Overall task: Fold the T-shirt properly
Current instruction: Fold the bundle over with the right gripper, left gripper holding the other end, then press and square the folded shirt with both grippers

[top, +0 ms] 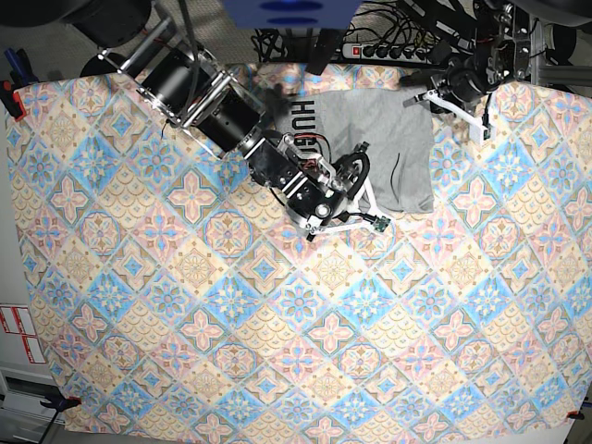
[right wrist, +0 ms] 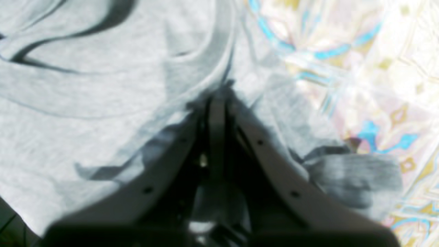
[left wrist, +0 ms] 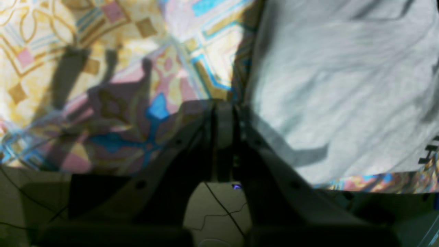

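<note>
The grey T-shirt [top: 388,139] lies crumpled at the back middle of the table, with black letters showing at its left. My right gripper [top: 356,171] is down on the shirt's left half. In the right wrist view its jaws are closed, and the fabric [right wrist: 103,103] bunches up at the right gripper [right wrist: 219,92]. My left gripper [top: 427,97] is at the shirt's back right corner. In the left wrist view the left gripper [left wrist: 224,103] is shut right at the edge of the T-shirt [left wrist: 343,85], which spreads to the right.
The colourful tile-patterned tablecloth [top: 277,324] covers the whole table. Cables and a power strip [top: 370,46] lie behind the back edge. The right arm's thick body [top: 203,92] reaches in from the back left.
</note>
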Robot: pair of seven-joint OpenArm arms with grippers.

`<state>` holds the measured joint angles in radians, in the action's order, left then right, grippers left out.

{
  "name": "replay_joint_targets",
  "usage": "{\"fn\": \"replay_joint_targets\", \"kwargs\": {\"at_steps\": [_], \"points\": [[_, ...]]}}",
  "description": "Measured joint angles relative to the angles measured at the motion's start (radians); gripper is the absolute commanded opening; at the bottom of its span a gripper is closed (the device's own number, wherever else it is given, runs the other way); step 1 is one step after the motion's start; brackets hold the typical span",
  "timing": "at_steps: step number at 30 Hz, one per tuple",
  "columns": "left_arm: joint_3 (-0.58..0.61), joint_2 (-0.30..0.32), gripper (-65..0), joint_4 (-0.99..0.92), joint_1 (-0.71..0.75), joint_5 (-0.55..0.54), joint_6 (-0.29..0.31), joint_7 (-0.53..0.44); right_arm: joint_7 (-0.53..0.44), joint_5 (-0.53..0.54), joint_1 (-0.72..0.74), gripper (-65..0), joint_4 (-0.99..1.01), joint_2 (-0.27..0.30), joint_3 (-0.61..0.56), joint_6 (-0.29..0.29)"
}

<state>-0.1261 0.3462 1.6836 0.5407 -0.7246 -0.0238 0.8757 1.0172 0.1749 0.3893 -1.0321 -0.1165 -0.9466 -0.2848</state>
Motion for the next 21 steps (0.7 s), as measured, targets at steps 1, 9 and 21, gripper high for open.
{"fn": "replay_joint_targets", "kwargs": {"at_steps": [1, 9, 21], "points": [[0.0, 0.0, -65.0, 0.0, 0.0, 0.033, 0.002, 0.0, 0.002, -0.001, 0.001, -65.0, 0.0, 0.0, 0.001, 0.0], [0.0, -0.002, -65.0, 0.14, 0.032, 0.101, 0.003, 0.011, 0.019, -0.012, -0.004, -65.0, -0.227, 0.037, 0.003, -0.003], [0.001, -0.05, -65.0, 0.278, 0.035, 0.119, 0.002, 0.009, -0.115, -0.013, 0.001, -65.0, -0.125, -0.027, -0.01, -0.003]]}}
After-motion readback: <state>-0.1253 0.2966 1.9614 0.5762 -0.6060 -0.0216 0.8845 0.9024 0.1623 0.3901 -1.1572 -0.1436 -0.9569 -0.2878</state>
